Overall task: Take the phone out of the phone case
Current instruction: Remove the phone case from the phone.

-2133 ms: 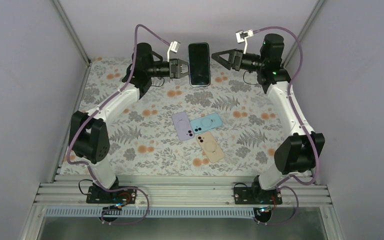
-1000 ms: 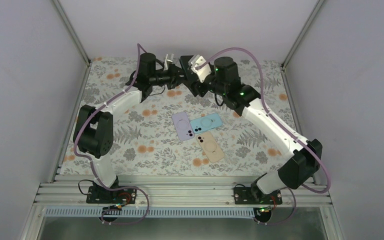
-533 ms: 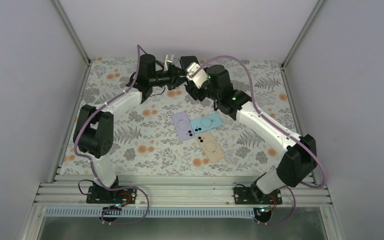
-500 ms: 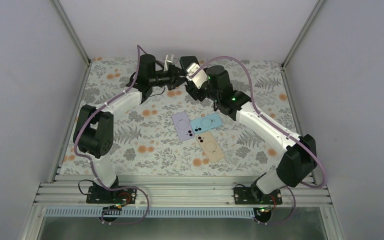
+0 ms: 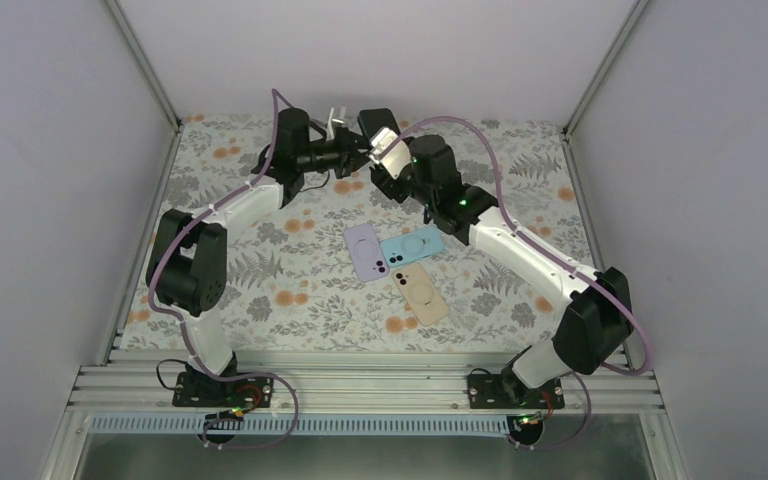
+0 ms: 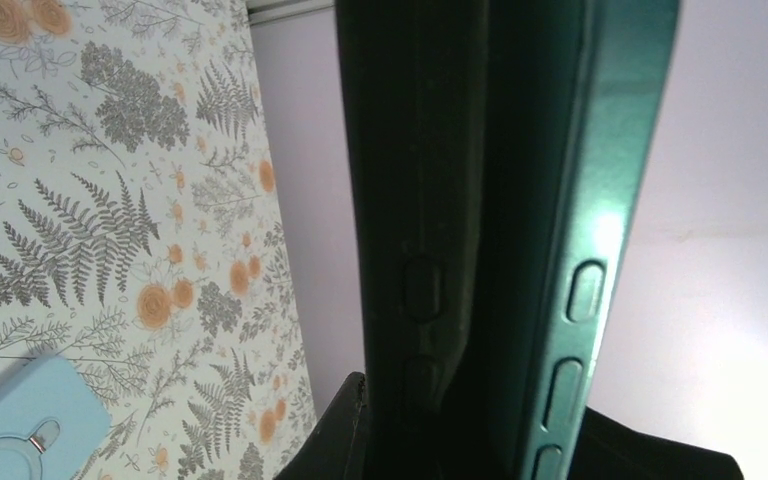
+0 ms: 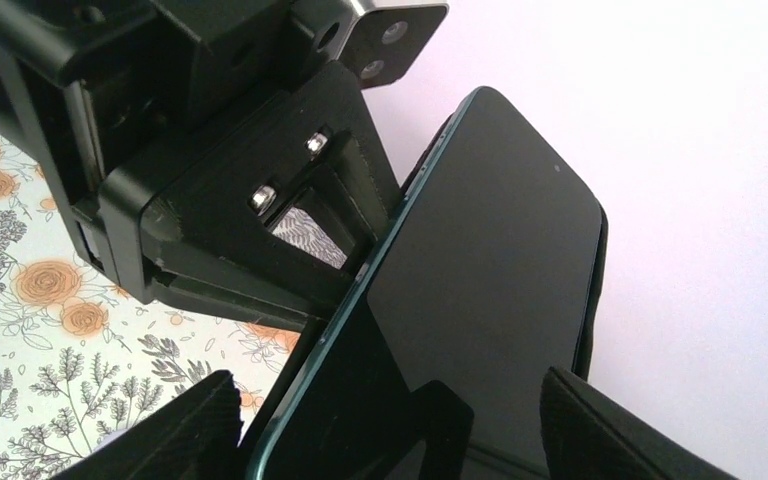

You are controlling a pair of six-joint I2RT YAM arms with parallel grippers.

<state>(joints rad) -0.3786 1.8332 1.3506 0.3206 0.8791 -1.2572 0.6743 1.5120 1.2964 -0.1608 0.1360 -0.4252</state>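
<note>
The phone (image 5: 374, 122) is dark-screened with a teal edge and is held above the far middle of the table. My left gripper (image 5: 358, 152) is shut on the black phone case (image 6: 410, 200). In the left wrist view the phone's teal edge (image 6: 600, 200) stands apart from the case's side, with a dark gap between them. My right gripper (image 5: 388, 172) is open. In the right wrist view its gripper (image 7: 390, 430) straddles the lower end of the phone (image 7: 490, 270), one finger on each side. The case rim (image 7: 598, 290) shows along the phone's right side.
Three loose cases lie mid-table: lilac (image 5: 363, 250), light blue (image 5: 412, 245) and peach (image 5: 421, 293). The light blue one also shows in the left wrist view (image 6: 20, 420). Enclosure walls stand close behind the phone and on both sides.
The right arm has swung in from the right and brought its jaws around the phone, then crept closer while the jaws narrowed a little. The left gripper tilted the phone and keeps its hold.
</note>
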